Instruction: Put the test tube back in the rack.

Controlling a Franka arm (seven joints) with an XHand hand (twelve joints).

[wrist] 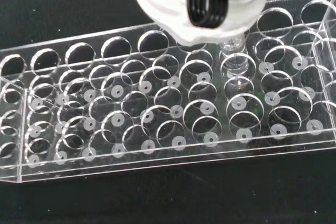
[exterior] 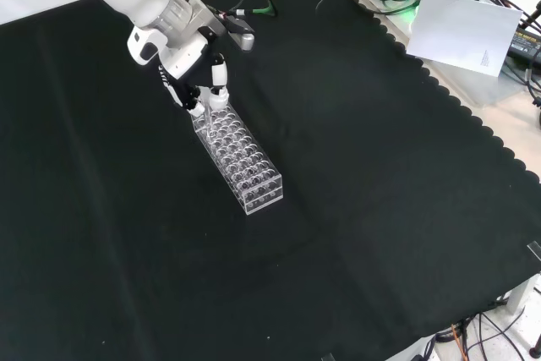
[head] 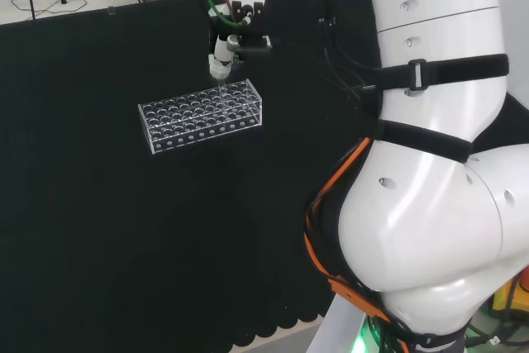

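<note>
A clear plastic rack (head: pixel 202 115) with several rows of round holes lies on the black cloth. The hand (head: pixel 225 57) hovers over its far right end in the head view, and over its upper end in the front view, hand (exterior: pixel 201 82), rack (exterior: pixel 243 156). Its fingers are curled and pinch a clear test tube (wrist: pixel 234 55) that points down. In the wrist view the tube's lower part stands in a hole near the rack's (wrist: pixel 157 129) back rows, under a white fingertip (wrist: pixel 199 9). In the head view the tube (head: pixel 221 86) is a faint glint below the hand.
The arm's big white links (head: pixel 430 163) stand at the right of the head view. Cables and a white sheet (exterior: pixel 469 31) lie beyond the cloth's scalloped edge in the front view. Open black cloth surrounds the rack.
</note>
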